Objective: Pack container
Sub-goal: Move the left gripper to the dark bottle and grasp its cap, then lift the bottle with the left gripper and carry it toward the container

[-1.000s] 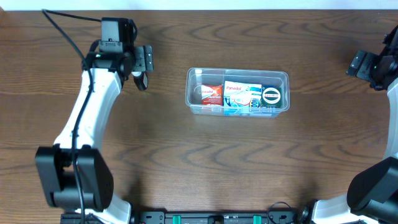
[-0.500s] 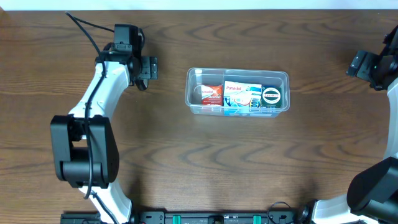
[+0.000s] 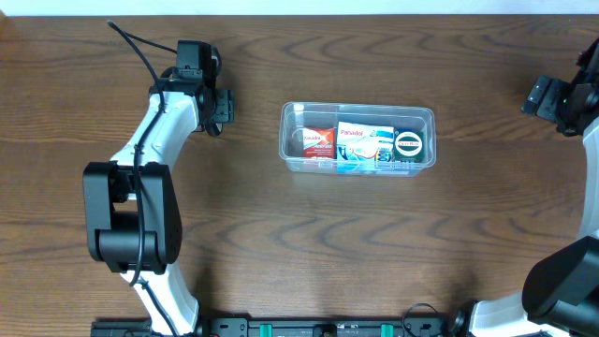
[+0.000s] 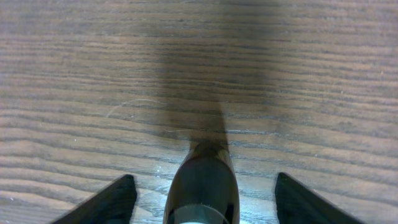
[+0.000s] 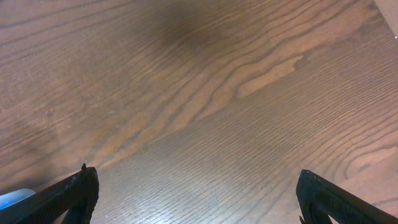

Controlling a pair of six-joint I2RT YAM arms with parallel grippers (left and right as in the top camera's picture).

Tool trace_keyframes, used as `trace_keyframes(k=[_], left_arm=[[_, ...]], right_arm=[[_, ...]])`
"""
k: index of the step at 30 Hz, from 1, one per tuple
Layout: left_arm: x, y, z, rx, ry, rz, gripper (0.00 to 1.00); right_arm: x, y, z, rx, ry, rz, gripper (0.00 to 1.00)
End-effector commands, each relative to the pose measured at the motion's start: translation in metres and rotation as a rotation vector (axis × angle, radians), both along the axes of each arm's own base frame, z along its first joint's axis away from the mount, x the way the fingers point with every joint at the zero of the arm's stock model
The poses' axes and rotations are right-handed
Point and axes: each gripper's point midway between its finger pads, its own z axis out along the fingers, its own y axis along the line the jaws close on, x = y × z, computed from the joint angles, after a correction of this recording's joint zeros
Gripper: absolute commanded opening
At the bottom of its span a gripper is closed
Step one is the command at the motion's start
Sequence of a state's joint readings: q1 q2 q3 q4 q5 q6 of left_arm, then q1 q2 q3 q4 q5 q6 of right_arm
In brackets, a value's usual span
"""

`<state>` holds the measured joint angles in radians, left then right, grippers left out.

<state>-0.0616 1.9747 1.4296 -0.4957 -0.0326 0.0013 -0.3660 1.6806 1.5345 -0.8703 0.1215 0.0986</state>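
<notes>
The clear plastic container (image 3: 290,140) sits at the table's middle. It holds a red Panadol packet (image 3: 318,141), a blue-and-white Panadol packet (image 3: 364,143) and a dark green box with a round white label (image 3: 409,143). My left gripper (image 3: 219,110) is open to the container's left. A dark rounded object (image 3: 213,127) lies between its fingers; in the left wrist view this object (image 4: 202,180) has a gap to the finger on each side of my left gripper (image 4: 202,196). My right gripper (image 3: 550,97) is open and empty at the far right, over bare wood in its wrist view (image 5: 199,196).
The wooden table (image 3: 299,243) reaches a pale edge at the back (image 3: 299,7). A pale blue patch (image 5: 11,198) shows at the lower left of the right wrist view.
My left arm has swung its elbow in toward the table and the gripper has turned and shifted slightly right over the dark object. The right arm and the container have not moved.
</notes>
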Motion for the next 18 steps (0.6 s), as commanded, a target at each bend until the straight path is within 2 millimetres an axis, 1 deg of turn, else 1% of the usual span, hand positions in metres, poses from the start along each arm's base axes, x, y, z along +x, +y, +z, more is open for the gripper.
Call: trace_keyframes(k=[1,2,7,8,9,13,18], left_arm=[[0.0009,0.0011,-0.0039,0.009,0.008,-0.006,0.59],[0.0009,0.0011,-0.0039,0.009,0.008,-0.006,0.57],[0.0007,0.0010,-0.0039,0.009,0.008,-0.006,0.53],[0.0004,0.0011,-0.0041,0.009,0.010,-0.006,0.48],[0.0000,0.0011,-0.0043,0.009,0.012,-0.006,0.46],[-0.0017,0.0013,-0.0051,0.010,0.019,-0.006,0.45],[-0.0034,0.0014,-0.0058,0.010,0.027,-0.006,0.38]], right_arm=[[-0.0012,-0.0031,-0.0012,0.003,0.000,-0.016,0.99],[-0.0012,-0.0031,-0.0012,0.003,0.000,-0.016,0.99],[-0.0012,-0.0031,-0.0012,0.003,0.000,-0.016,0.99],[-0.0012,-0.0031,-0.0012,0.003,0.000,-0.016,0.99],[-0.0011,-0.0031,-0.0012,0.003,0.000,-0.016,0.99],[-0.0012,-0.0031,-0.0012,0.003,0.000,-0.016,0.99],[-0.0012,-0.0031,-0.0012,0.003,0.000,-0.016,0.99]])
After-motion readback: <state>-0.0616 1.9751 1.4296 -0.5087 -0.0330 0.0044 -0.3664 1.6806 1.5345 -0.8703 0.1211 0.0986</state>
